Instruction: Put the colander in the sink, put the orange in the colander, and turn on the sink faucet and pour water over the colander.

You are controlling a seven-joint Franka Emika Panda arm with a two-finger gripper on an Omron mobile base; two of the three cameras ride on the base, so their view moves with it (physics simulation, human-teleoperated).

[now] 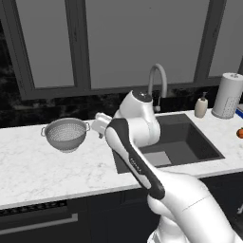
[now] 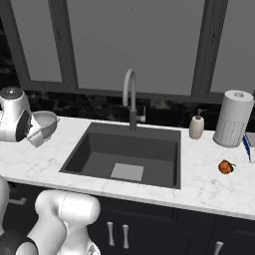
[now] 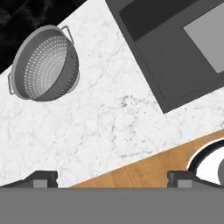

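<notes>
- Your gripper (image 3: pixel 112 177) is spread wide and holds nothing; in the hand view its two tips sit far apart at 7 and 5 o'clock, the left over bare counter (image 3: pixel 109 118), the right past its front edge.
- In the hand view the colander (image 3: pixel 43 63) stands upright on the counter at 10 o'clock, well apart from the tips.
- In the left base view you see the colander (image 1: pixel 65 134) at 9 o'clock from the sink (image 1: pixel 190 142), near the hand but not touching it.
- The sink is empty; a lighter square patch lies on its floor.
- In the right base view the orange (image 2: pixel 225 167) rests on the counter at 3 o'clock from the sink, about midway between the front and back edges.
- The faucet (image 2: pixel 130 97) stands at 12 o'clock behind the sink, spout arched over the basin.
- A soap bottle (image 2: pixel 197 125) and paper towel roll (image 2: pixel 233 118) stand at 2 o'clock from the sink.
</notes>
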